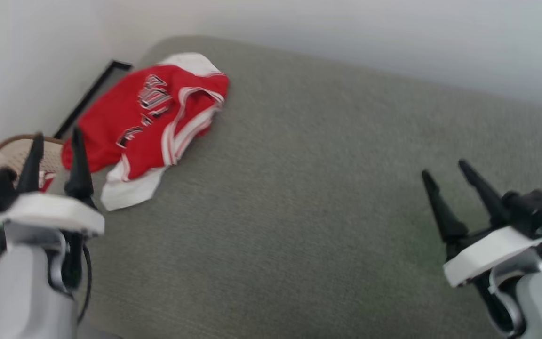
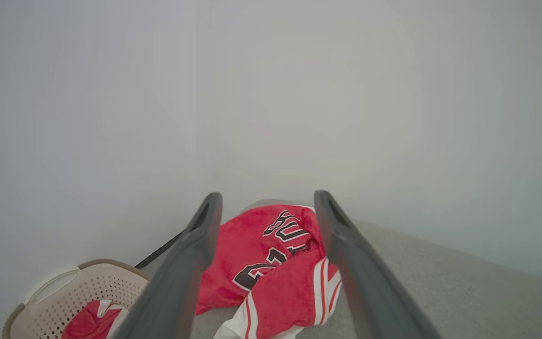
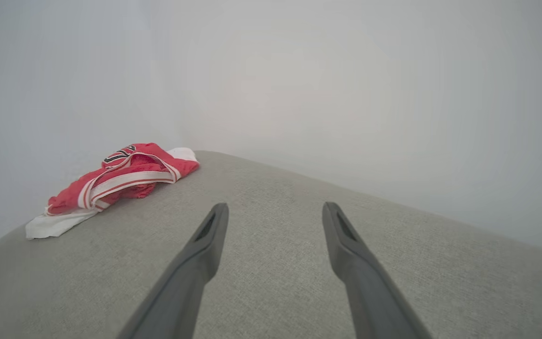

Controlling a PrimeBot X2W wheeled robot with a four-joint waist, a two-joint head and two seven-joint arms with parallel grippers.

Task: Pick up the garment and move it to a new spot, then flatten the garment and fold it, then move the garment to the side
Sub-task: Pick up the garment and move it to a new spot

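L fingers [image 1: 79, 165] & R fingers [image 1: 442, 207] wide open, empty, clear of garment [image 1: 144, 122].

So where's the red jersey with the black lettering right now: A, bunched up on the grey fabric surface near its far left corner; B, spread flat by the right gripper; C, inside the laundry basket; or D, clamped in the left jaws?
A: the red jersey lies bunched on the grey fabric surface near its far left corner, outside the laundry basket, and the left gripper has its jaws open and empty.
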